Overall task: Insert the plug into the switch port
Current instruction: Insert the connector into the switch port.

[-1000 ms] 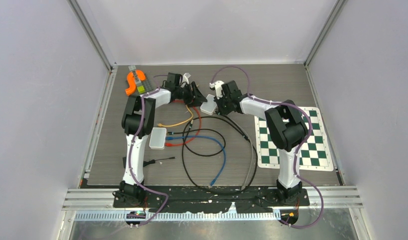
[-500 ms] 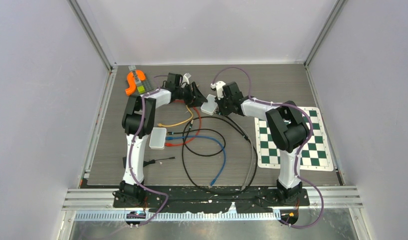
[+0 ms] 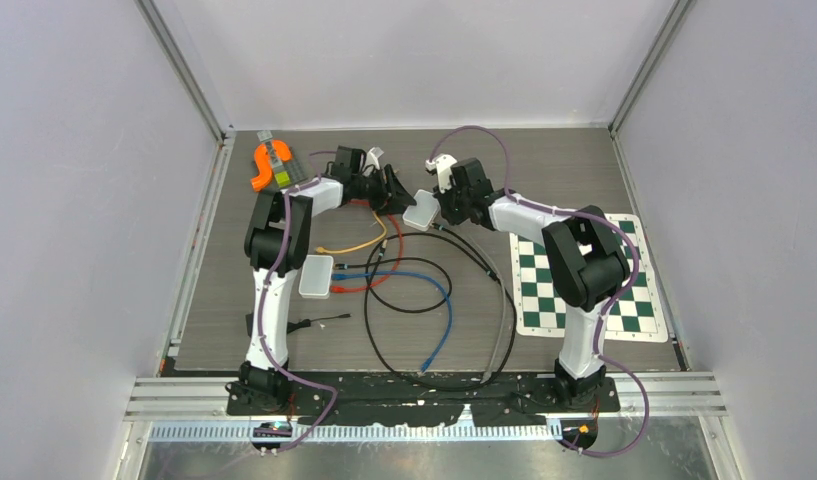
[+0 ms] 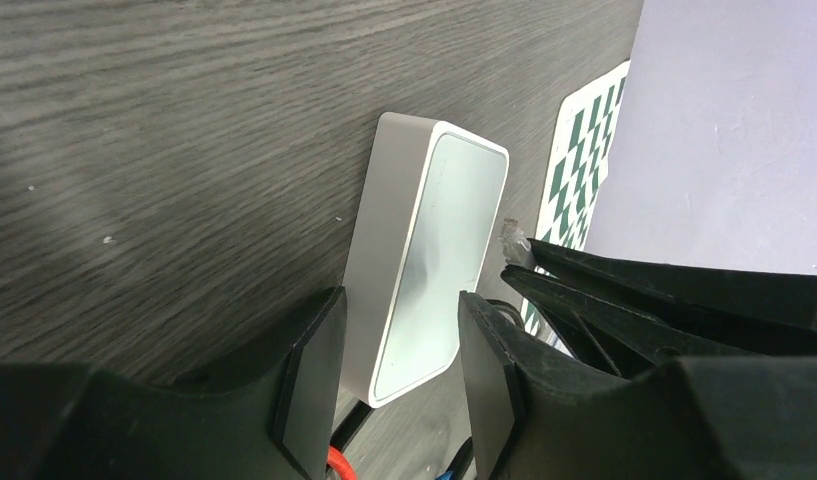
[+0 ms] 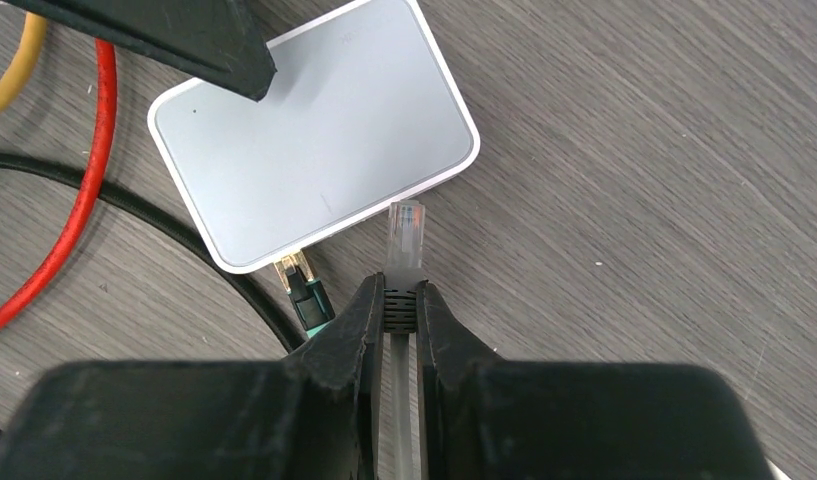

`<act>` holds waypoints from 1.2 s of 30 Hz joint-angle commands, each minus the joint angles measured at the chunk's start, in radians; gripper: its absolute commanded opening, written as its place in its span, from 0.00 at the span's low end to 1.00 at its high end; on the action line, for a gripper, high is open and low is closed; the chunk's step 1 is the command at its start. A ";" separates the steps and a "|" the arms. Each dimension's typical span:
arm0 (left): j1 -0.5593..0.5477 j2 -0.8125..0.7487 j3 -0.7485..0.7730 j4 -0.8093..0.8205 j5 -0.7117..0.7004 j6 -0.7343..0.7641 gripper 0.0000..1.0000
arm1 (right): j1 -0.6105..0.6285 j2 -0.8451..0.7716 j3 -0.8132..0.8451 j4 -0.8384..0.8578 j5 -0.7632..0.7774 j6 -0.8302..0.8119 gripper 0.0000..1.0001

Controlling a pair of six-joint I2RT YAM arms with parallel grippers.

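The white switch point(image 3: 420, 211) lies flat on the dark table between both grippers. In the right wrist view the switch point(image 5: 314, 130) has a green-booted plug point(image 5: 302, 288) in its near edge. My right gripper point(image 5: 396, 290) is shut on the boot of a grey cable. Its clear plug point(image 5: 405, 232) points at the switch's near edge, with the tip just short of it, right of the green one. My left gripper point(image 4: 399, 310) is open, and the end of the switch point(image 4: 429, 260) sits between its fingers with gaps on both sides. In the top view the left gripper point(image 3: 396, 190) and right gripper point(image 3: 436, 203) face each other.
A second white box point(image 3: 316, 275) lies left of centre with blue point(image 3: 442, 310), red and yellow point(image 3: 359, 245) cables by it. Black cable loops point(image 3: 504, 310) spread over the middle. An orange object point(image 3: 267, 165) is at the back left, and a checkered mat point(image 3: 594, 290) at the right.
My right wrist has shifted slightly toward the back and right, still holding the plug at the switch's edge. The left arm has not moved.
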 commanded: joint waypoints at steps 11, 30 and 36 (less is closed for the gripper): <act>-0.005 -0.001 0.006 0.034 0.042 -0.025 0.47 | -0.010 -0.002 0.050 -0.058 -0.015 0.031 0.05; -0.006 -0.006 -0.021 0.056 0.057 -0.038 0.46 | -0.009 0.023 0.010 0.046 -0.158 -0.009 0.05; -0.006 -0.005 -0.023 0.050 0.080 -0.030 0.45 | -0.010 0.002 -0.025 0.098 -0.234 -0.018 0.05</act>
